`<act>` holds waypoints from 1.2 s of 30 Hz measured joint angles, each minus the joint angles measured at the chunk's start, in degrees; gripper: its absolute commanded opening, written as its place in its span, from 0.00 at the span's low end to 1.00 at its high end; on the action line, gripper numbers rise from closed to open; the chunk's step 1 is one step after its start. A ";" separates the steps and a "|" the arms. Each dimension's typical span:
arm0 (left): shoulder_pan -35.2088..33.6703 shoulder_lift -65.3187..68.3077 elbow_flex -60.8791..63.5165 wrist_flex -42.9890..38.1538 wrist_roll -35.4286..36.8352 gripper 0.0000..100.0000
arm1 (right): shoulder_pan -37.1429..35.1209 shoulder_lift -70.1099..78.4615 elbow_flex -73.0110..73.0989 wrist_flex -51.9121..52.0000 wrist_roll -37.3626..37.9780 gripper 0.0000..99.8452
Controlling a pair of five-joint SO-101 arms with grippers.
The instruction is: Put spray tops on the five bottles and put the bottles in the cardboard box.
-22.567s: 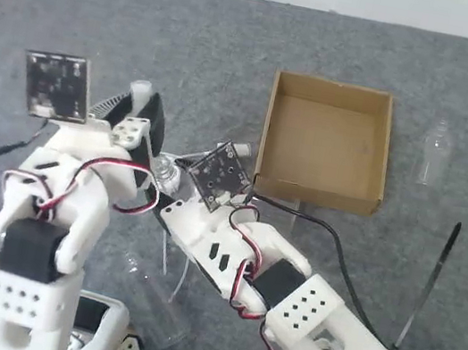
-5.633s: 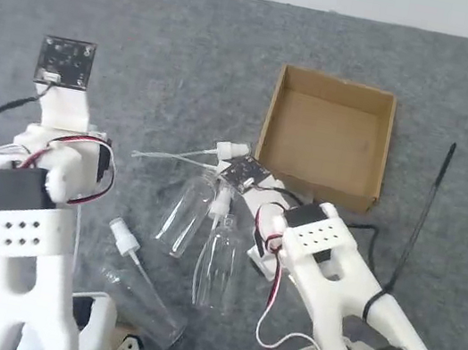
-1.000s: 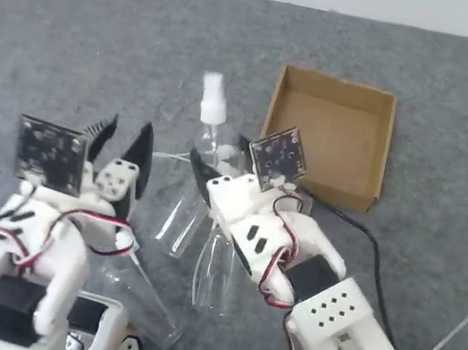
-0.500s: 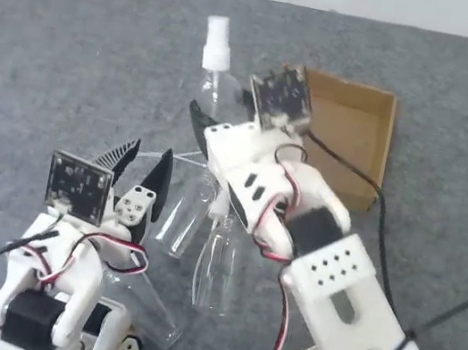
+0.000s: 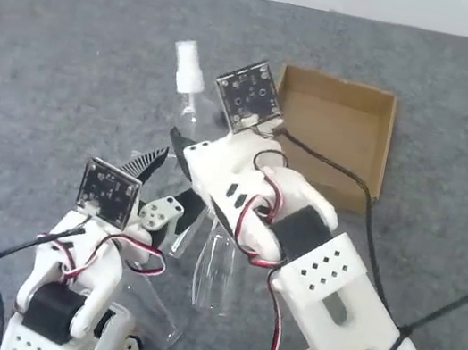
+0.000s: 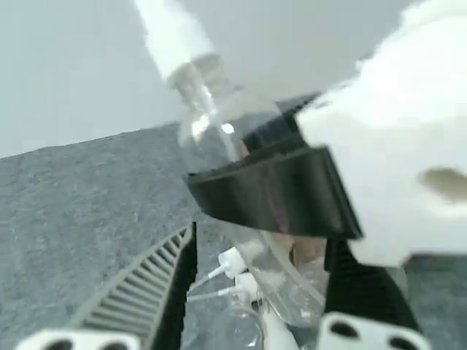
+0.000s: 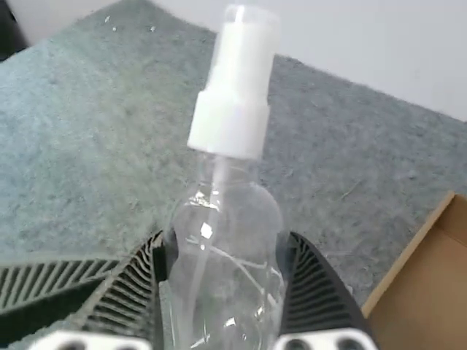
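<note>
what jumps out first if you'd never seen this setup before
A clear bottle with a white spray top, held up in the right gripper just beside the open cardboard box. Nearer the arms' bases, the left gripper stands open by other bottles lying on the grey table.

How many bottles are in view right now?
4 bottles: one in the right gripper, two lying side by side under the arms, one lying beside the left arm. A fifth may be hidden.

The right jaws swung the capped bottle leftward; the left jaws neared it.
</note>
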 measured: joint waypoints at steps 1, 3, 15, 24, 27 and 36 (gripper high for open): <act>-0.09 0.00 0.09 -0.26 -0.09 0.26 | 0.26 -0.70 0.00 0.53 0.00 0.01; -0.09 0.00 0.18 -0.53 -0.09 0.26 | 0.35 -2.29 0.00 1.67 0.09 0.01; -1.32 0.00 0.26 -0.53 -0.62 0.15 | 11.87 -4.57 -0.18 3.25 0.26 0.01; -4.40 -0.44 2.46 -0.53 -0.62 0.02 | 24.53 9.23 -0.18 -17.58 4.57 0.01; -5.63 -0.35 2.46 -0.53 -0.62 0.01 | 26.90 19.43 -0.18 -28.84 4.57 0.01; -5.63 -0.70 3.34 -1.85 -0.62 0.01 | 29.27 43.78 -6.86 -48.88 4.22 0.01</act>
